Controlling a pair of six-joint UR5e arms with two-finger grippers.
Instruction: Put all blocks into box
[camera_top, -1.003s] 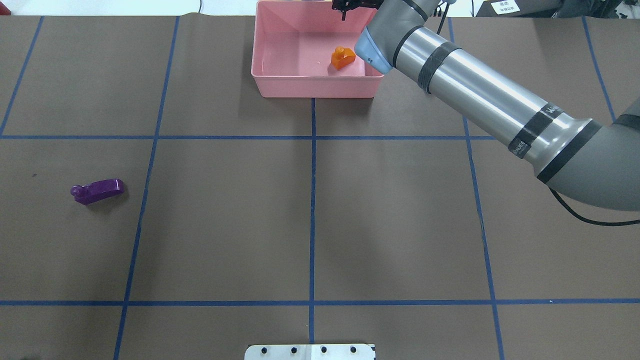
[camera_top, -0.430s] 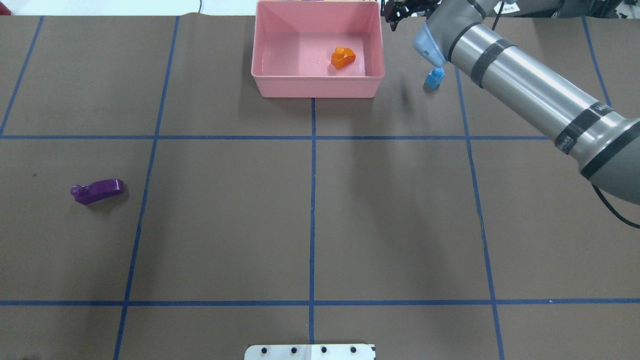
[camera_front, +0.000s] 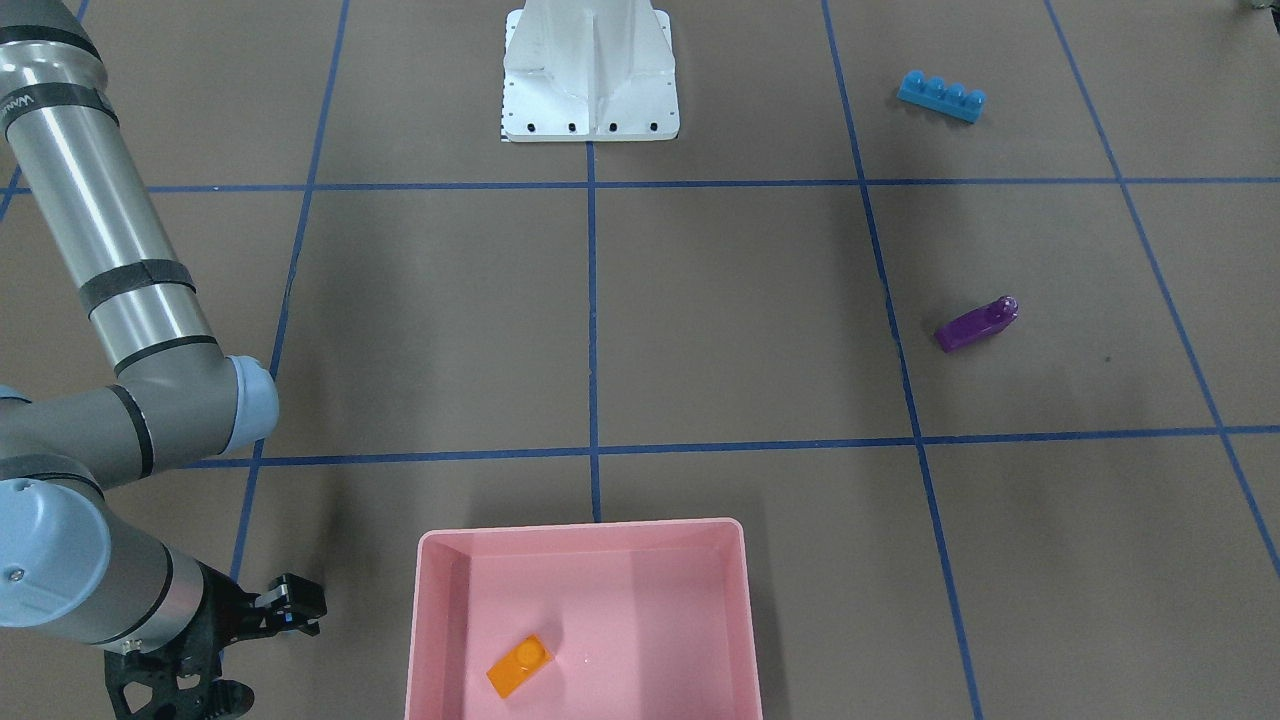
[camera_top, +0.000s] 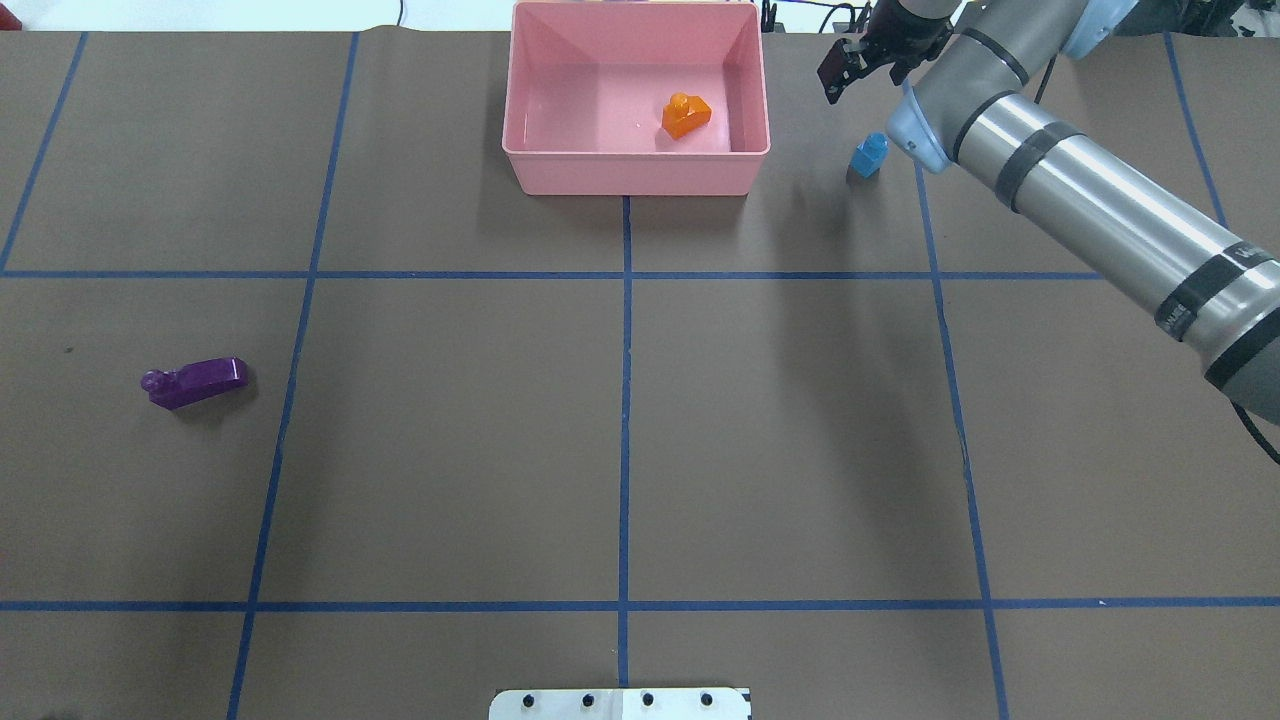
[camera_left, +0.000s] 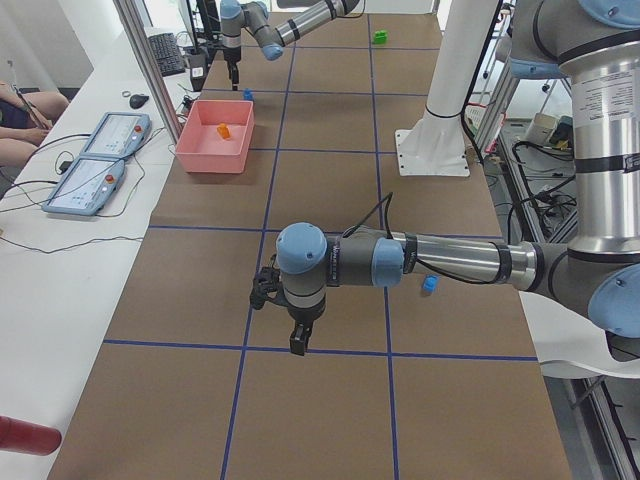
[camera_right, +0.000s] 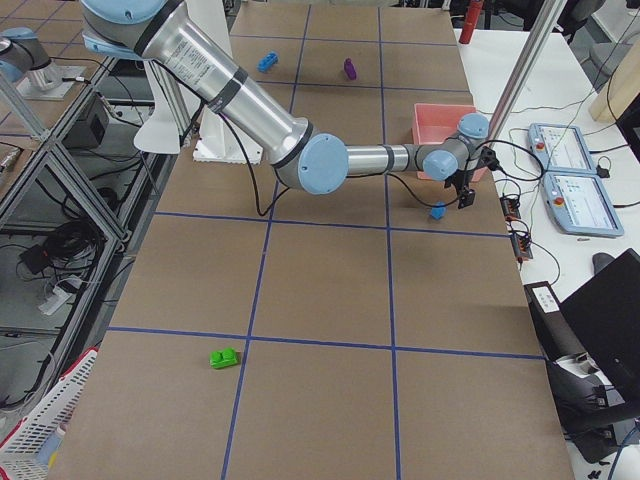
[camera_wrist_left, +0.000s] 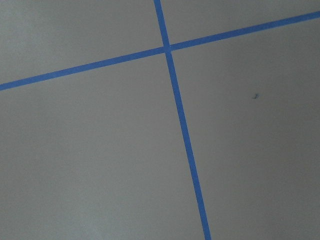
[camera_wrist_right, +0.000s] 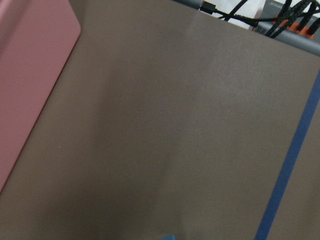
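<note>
The pink box (camera_top: 635, 155) stands at the far middle of the table and holds the orange brick (camera_top: 686, 116). My right gripper (camera_top: 840, 72) hovers open and empty to the right of the box, just beyond the small blue brick (camera_top: 869, 155). In the front view the right gripper (camera_front: 275, 650) has its jaws spread. The purple brick (camera_top: 195, 382) lies on the left. The long blue brick (camera_front: 941, 96) lies near my left side. The green brick (camera_right: 224, 357) lies far out on my right. My left gripper (camera_left: 297, 345) hangs over bare table, and I cannot tell whether it is open.
The white robot base (camera_front: 590, 80) stands at the near middle edge. Blue tape lines grid the brown table. Cables (camera_wrist_right: 240, 15) run along the far edge behind the right gripper. Operator tablets (camera_left: 100, 160) lie on the side desk beyond the box.
My right gripper has swung right from over the box's far rim to a spot beyond the small blue brick. That brick, hidden under the arm before, now shows.
</note>
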